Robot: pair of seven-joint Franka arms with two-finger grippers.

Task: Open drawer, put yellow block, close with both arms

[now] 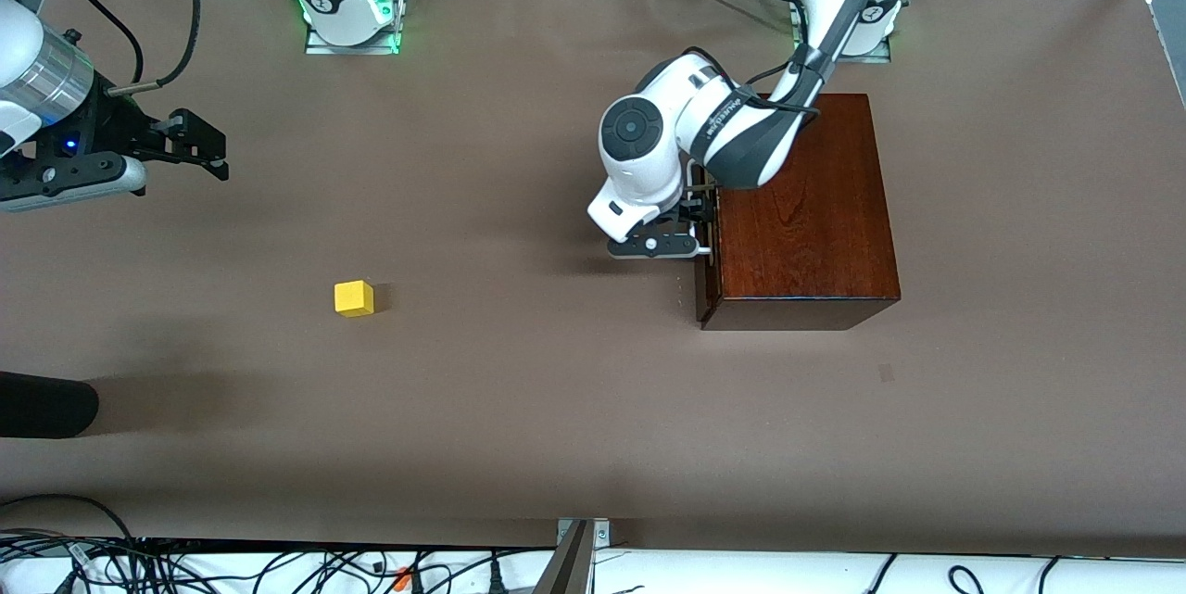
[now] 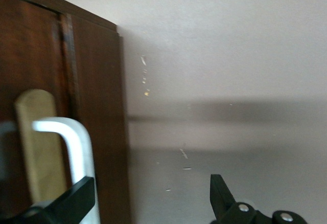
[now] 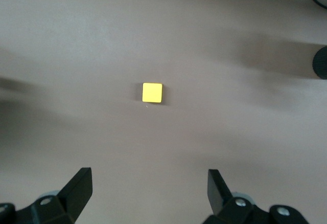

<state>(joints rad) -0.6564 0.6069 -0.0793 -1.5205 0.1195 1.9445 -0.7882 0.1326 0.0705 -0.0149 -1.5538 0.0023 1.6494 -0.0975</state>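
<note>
The yellow block (image 1: 354, 297) lies on the brown table toward the right arm's end. It also shows in the right wrist view (image 3: 152, 92). My right gripper (image 1: 215, 149) hangs open and empty above the table, apart from the block; in its own view (image 3: 150, 188) the block lies ahead of the fingertips. The dark mahogany box (image 1: 806, 205) stands toward the left arm's end. My left gripper (image 1: 701, 212) is open at the drawer front (image 2: 99, 132). One finger (image 2: 76, 201) overlaps the white handle (image 2: 76, 147); the other is off the box. No pale tray shows in the front view.
A black rounded object (image 1: 46, 404) lies at the table's edge at the right arm's end, nearer to the front camera than the block; it also shows in the right wrist view (image 3: 321, 63). Cables and a metal bracket (image 1: 579, 538) run along the near edge.
</note>
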